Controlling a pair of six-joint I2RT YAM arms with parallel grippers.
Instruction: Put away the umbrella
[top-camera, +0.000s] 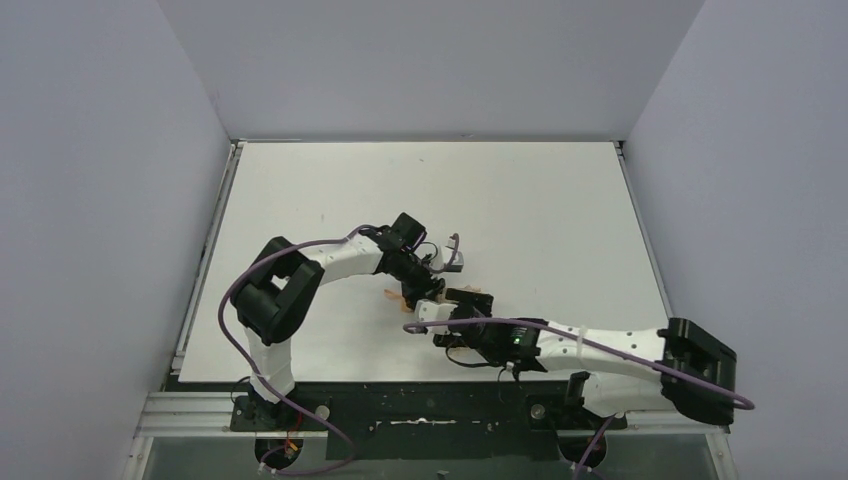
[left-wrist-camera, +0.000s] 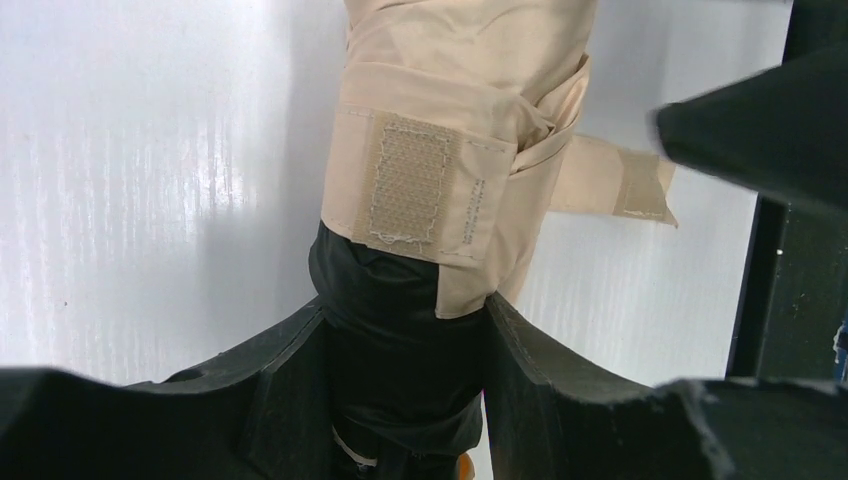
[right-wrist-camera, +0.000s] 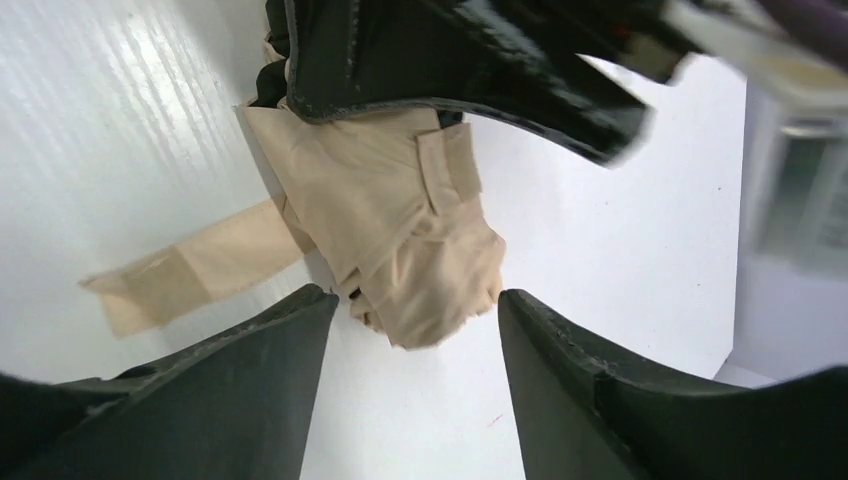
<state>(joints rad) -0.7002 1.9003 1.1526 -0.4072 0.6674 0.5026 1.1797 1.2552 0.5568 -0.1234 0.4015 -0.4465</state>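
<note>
The left gripper (left-wrist-camera: 405, 315) is clamped on the black section of the umbrella (left-wrist-camera: 450, 80). The right gripper (right-wrist-camera: 415, 298) is spread open around its tan tip, between the middle and near edge of the table (top-camera: 560, 200). Light, slippery fabric is expected, so the firm rolled body should be gripped.

left arm (top-camera: 340, 262), right arm (top-camera: 600, 350): white shells are covering the long links; blocky black housings are capping the joints. purple cables (top-camera: 225, 315) are looping alongside each. a green light (top-camera: 517, 338) is glowing near the right wrist. fingers (left-wrist-camera: 270, 400): matte black, curving, edges looking rough.
</note>
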